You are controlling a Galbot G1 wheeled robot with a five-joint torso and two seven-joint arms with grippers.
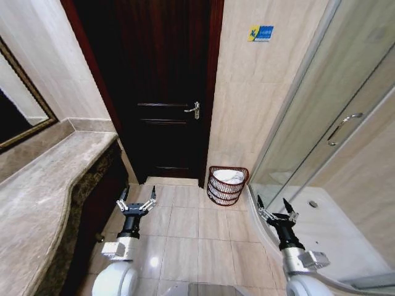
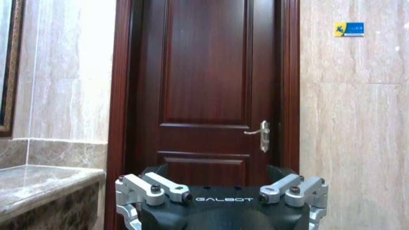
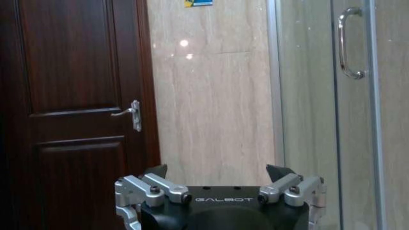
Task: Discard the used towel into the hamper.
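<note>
The hamper (image 1: 227, 185), a small round dark red-brown slatted basket, stands on the floor tiles against the beige wall, between the door and the shower. A white towel (image 1: 229, 176) lies inside it, showing above the rim. My left gripper (image 1: 137, 198) hangs open and empty over the floor, left of the hamper and nearer to me. My right gripper (image 1: 276, 206) is also open and empty, to the right of the hamper by the shower's curved edge. Both arms are held low in front of me, apart from the hamper.
A dark wooden door (image 1: 162, 86) with a metal handle (image 1: 194, 110) is shut straight ahead. A marble counter (image 1: 43, 197) runs along the left with a framed mirror (image 1: 18, 117) above it. A glass shower enclosure (image 1: 336, 154) fills the right. Beige floor tiles (image 1: 191, 234) lie between.
</note>
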